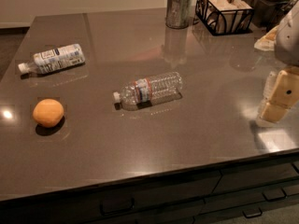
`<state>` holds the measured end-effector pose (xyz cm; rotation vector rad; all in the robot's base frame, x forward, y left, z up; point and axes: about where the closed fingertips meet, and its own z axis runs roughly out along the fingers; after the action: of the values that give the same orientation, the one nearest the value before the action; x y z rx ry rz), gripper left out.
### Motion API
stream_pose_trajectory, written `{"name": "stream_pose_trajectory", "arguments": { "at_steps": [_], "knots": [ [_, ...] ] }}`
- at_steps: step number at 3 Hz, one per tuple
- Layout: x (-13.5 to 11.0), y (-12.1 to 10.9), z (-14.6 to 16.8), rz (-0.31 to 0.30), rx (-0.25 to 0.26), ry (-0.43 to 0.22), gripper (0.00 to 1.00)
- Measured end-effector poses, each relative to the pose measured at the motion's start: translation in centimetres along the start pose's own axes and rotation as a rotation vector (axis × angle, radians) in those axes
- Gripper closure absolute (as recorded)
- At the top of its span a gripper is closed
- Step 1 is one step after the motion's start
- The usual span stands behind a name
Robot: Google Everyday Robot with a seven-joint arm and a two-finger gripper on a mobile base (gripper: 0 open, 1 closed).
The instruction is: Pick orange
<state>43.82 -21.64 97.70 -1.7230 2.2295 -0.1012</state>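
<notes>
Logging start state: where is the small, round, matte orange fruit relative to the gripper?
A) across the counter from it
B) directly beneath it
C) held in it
A: the small round orange lies near the dark glossy countertop's left side; the gripper hovers at its far right.

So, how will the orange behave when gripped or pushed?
The orange looks round and sits free on the glossy counter, so a nudge would probably roll it. Its matte skin likely grips well. The gripper is far off at the right edge.
</notes>
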Motion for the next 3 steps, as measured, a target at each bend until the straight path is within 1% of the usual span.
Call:
{"name": "stream_pose_trajectory", "arguments": {
  "at_steps": [1,2,3],
  "knots": [
    [0.0,0.0,0.0,0.0,0.0,0.0,0.0],
    [-2.9,-1.3,0.7,-0.015,0.022,-0.045,0.0],
    [-8.2,-3.2,2.5,-0.043,0.019,-0.133,0.0]
  ]
}}
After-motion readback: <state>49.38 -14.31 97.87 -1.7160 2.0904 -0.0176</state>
